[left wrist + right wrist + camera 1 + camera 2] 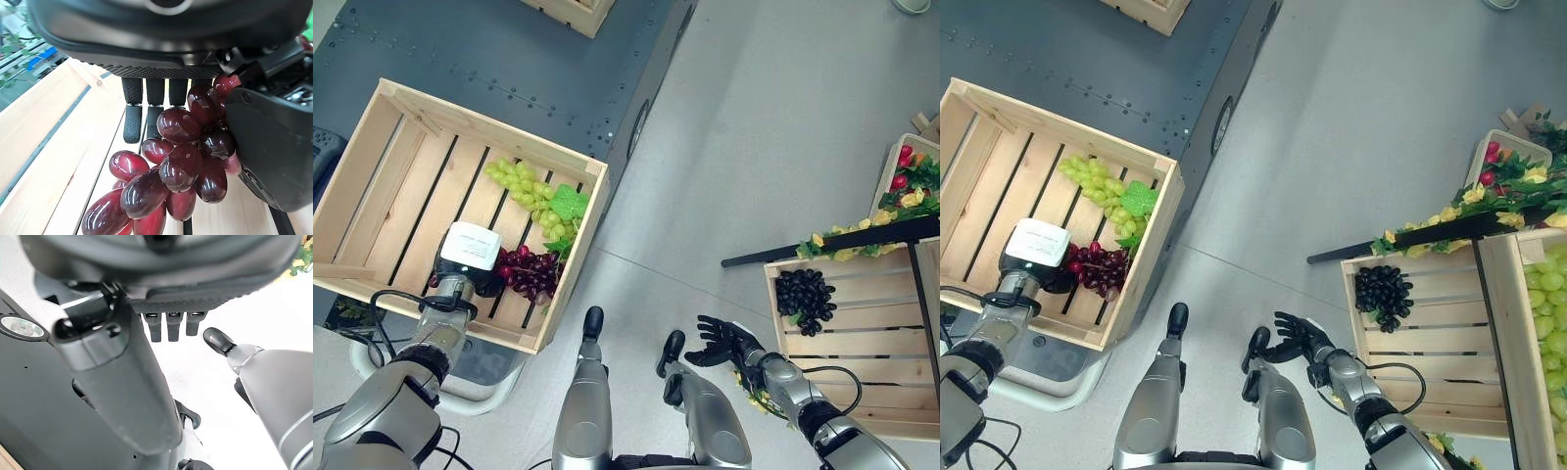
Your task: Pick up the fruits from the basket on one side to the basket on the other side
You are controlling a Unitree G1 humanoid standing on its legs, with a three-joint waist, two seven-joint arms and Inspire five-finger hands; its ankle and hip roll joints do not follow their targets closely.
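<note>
A bunch of red grapes (530,272) lies in the left wooden crate (489,122), beside a bunch of green grapes (524,186) with a leaf. My left hand (269,137) is down in that crate under its white wrist box. Its fingers (132,122) are closed, and the red grapes (181,166) sit between them and the thumb, against the palm. The right wooden crate (832,262) holds a bunch of black grapes (805,299). My right hand (729,341) hovers open over the floor just left of that crate, its fingers spread.
The left crate rests on a dark metal platform (509,49). A black bar with yellow flowers and leaves (862,245) lies across the right crate's far edge. Behind it is a small box of red and yellow fruit (911,181). More green grapes (1547,294) fill a crate at far right.
</note>
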